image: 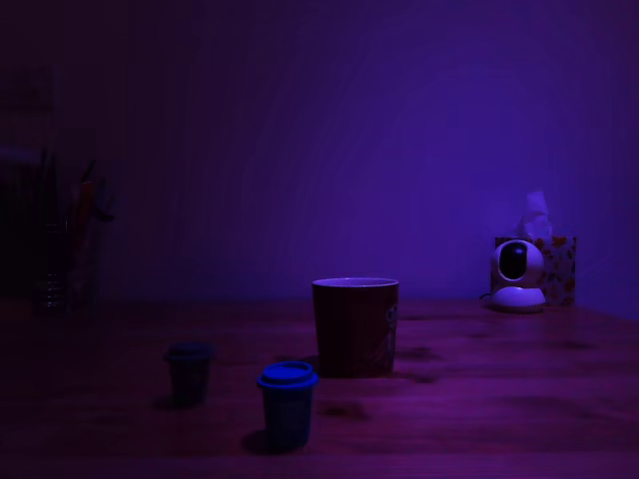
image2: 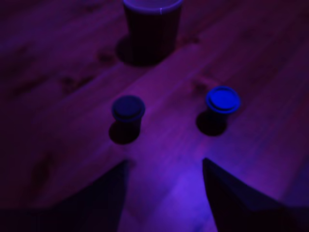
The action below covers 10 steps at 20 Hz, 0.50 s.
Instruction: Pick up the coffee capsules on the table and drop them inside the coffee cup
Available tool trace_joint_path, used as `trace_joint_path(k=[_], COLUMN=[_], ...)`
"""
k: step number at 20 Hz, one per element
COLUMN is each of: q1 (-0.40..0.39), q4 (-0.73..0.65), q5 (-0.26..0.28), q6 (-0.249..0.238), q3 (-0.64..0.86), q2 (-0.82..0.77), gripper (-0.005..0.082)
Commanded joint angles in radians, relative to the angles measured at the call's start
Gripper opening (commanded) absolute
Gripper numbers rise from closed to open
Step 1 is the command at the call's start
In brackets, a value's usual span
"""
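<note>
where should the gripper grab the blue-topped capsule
Probably by the tapered body just under the wider rim of the blue-topped capsule, coming from above with the open gripper: it stands upright, apart from the cup, and the rim should resist slipping.

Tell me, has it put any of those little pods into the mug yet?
Not that I can see. Both pods stand upright on the table: the blue-topped capsule and the darker capsule, each apart from the coffee cup. The gripper is open and empty above bare wood. Both pickups remain.
</note>
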<state>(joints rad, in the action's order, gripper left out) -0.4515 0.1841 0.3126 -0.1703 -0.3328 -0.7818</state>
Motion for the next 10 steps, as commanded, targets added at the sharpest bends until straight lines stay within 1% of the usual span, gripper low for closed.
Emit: trace_joint_path(k=[1, 4, 5, 7, 10], q1=[-0.002, 0.0, 0.0, 0.0, 0.002], q4=[-0.069, -0.134, -0.178, -0.277, -0.399], q5=[0.0, 0.001, 0.002, 0.023, 0.033], q6=[-0.018, -0.026, -0.048, -0.049, -0.047], q3=[0.019, 0.019, 0.019, 0.019, 0.019], q2=[-0.053, -0.185, -0.227, -0.306, -0.417], gripper=[0.0443, 0.0443, 0.0443, 0.0443, 0.0443])
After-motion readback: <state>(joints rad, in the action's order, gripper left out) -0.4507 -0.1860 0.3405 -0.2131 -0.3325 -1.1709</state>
